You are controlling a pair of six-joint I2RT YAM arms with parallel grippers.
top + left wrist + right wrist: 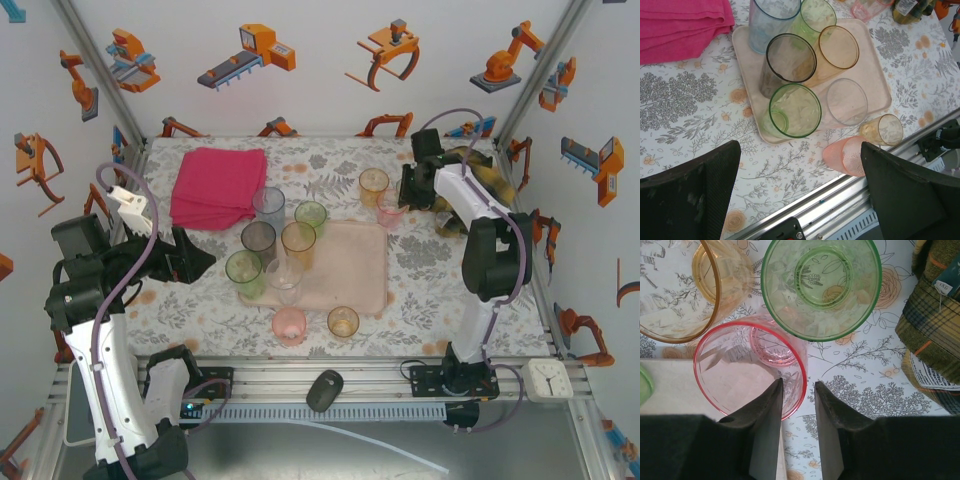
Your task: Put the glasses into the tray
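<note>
Rim pinch may tip the pink glass
At the tray edge, right fingers narrowly straddle its rim, not gripping; left fingers wide, empty.

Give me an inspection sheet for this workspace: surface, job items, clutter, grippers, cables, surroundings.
Surface: table, floral covering, no spills seen.
Job's things: tray holds six glasses on its left side; others stand on the table, off it.
Clutter: magenta cloth far left; plaid bundle beside the right arm; black mouse-like object and white clock by the front rail.
Grippers: left gripper open high above the table's left side; right gripper jaws narrowly apart astride the pink glass rim.
Cables: purple hoses loop along both arms; white cable in front.
Surroundings: walls printed with orange robots.
</note>
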